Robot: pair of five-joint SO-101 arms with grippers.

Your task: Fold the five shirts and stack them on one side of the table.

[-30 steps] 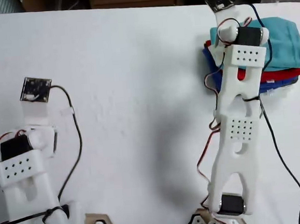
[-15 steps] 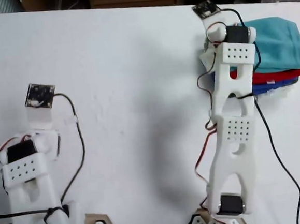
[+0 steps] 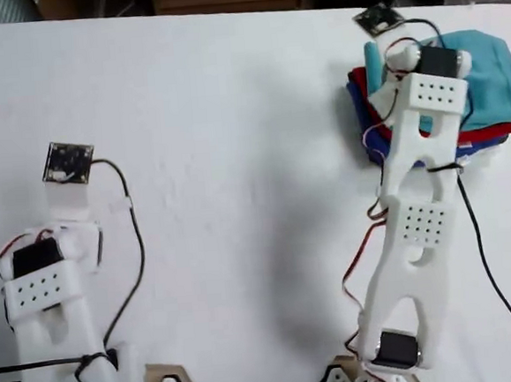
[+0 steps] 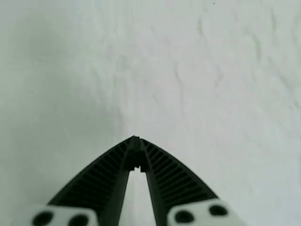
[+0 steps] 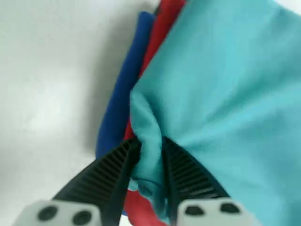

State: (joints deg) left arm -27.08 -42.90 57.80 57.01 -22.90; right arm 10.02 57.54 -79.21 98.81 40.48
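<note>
My right gripper [image 5: 146, 141] is clenched on a fold at the edge of the teal shirt [image 5: 225, 84], which tops the red shirt [image 5: 162, 28] and blue shirt [image 5: 120, 94] at the table's [image 3: 214, 115] two o'clock in the high view. From my pinch its bulk runs toward three o'clock. My left gripper [image 4: 135, 141], closed on nothing, sits well apart at eight o'clock.

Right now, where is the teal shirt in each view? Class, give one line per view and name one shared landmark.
High view: the teal shirt tops the stack at the table's right side, partly under the right arm.
Left wrist view: the left gripper, shut, over the white table.
Right wrist view: a fold of the teal shirt is pinched in the right gripper.
Shared landmark: the red shirt directly beneath it.
</note>
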